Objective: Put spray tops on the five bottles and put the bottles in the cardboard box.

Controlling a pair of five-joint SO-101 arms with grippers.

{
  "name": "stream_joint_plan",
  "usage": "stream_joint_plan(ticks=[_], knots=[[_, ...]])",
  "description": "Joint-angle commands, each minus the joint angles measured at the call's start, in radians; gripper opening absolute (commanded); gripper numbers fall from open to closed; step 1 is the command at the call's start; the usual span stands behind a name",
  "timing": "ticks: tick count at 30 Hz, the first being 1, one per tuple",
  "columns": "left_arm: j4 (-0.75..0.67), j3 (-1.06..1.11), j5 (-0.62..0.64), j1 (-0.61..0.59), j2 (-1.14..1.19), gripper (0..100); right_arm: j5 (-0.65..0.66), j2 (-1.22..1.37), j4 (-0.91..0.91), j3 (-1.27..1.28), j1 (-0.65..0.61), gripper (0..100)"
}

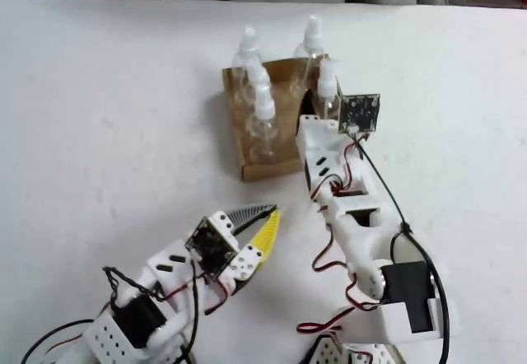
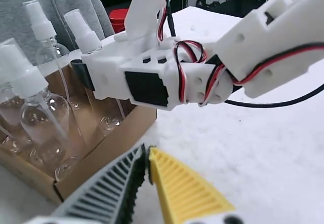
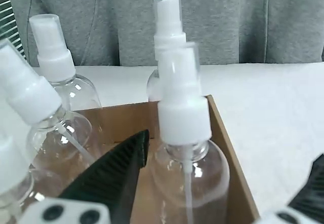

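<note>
The cardboard box (image 1: 272,169) stands at mid-table and holds several clear bottles with white spray tops, such as one (image 1: 263,115) near its front. My right gripper (image 1: 318,102) is at the box's right side, open, with a capped bottle (image 3: 185,133) between its black fingers (image 3: 114,176) inside the box (image 3: 230,148). My left gripper (image 1: 270,213) rests low on the table in front of the box, shut with nothing in it, its grey and yellow fingers (image 2: 177,188) pressed together. From the left wrist view, the box (image 2: 109,150) and its bottles (image 2: 43,117) are nearby.
The right arm (image 2: 167,79) stretches from the near table edge to the box, just right of my left gripper. Bare white table (image 1: 107,117) lies left and right of the box. A grey backdrop (image 3: 243,21) is behind the table's far edge.
</note>
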Motion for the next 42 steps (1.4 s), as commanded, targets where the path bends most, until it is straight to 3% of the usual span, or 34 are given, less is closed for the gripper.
stream_joint_plan(ticks=[1, 16, 19, 24, 30, 36, 42], knots=[[-0.005, -0.003, -0.011, -0.012, -0.005, 2, -0.012, -0.05, -0.001, -0.015, -0.002, 42.1], [0.003, -0.003, -0.011, -0.012, -0.004, 2, -0.018, -0.302, 0.025, -0.006, -0.001, 42.0], [0.037, -0.003, -0.071, -0.012, -0.004, 2, -0.018, -0.389, 0.105, -0.008, -0.001, 41.9], [0.06, -0.003, -0.109, -0.036, -0.004, 2, -0.012, -0.611, 0.358, -0.008, 0.019, 40.6], [0.058, -0.003, -0.109, -0.125, -0.004, 2, -0.018, -0.868, 0.69, -0.006, 0.085, 23.1], [0.158, -0.003, -0.109, -0.314, -0.002, 2, -0.018, -1.087, 0.993, -0.006, 0.125, 8.1], [0.275, -0.003, -0.109, -0.529, -0.005, 2, -0.018, -1.316, 1.291, 0.005, 0.117, 5.7]])
